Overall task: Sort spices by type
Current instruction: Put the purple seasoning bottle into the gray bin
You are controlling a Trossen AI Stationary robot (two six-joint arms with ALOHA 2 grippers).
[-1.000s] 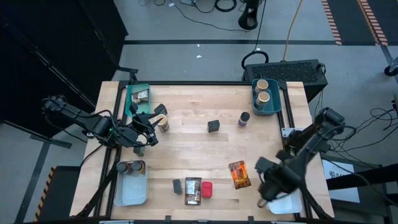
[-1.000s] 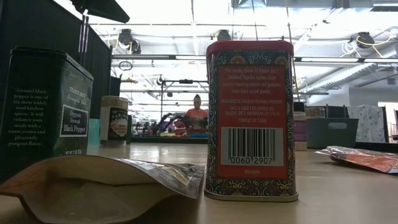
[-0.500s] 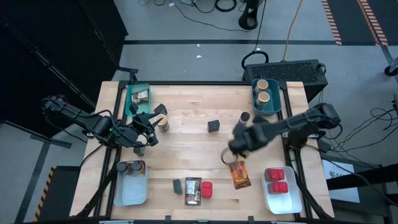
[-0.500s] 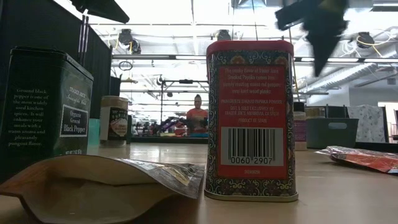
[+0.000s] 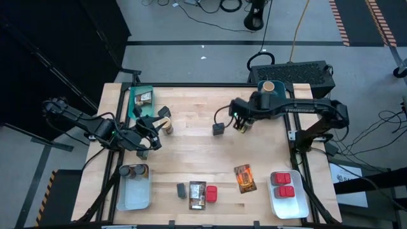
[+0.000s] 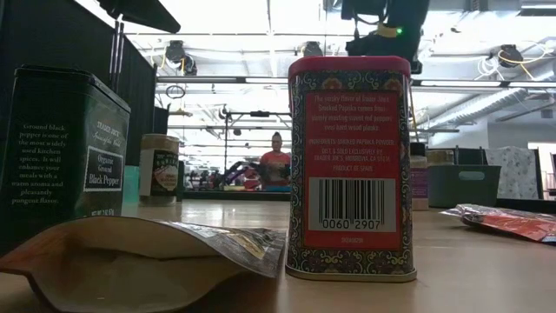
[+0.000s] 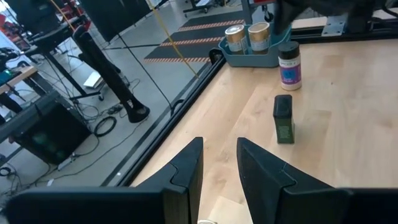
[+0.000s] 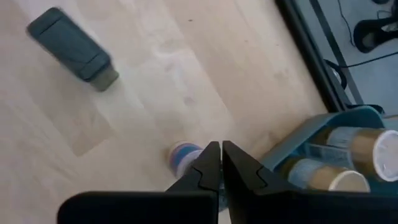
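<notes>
Right claw [image 5: 240, 124] shut mid-table (left claw [image 5: 166, 125] holds a narrow gap).

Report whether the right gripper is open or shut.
Shut: the right gripper has its fingers pressed together, hovering over the purple-labelled jar.

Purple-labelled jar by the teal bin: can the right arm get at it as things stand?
Probably yes. The right tool hangs over the purple-labelled jar with nothing between, but it is shut and would need opening first.
</notes>
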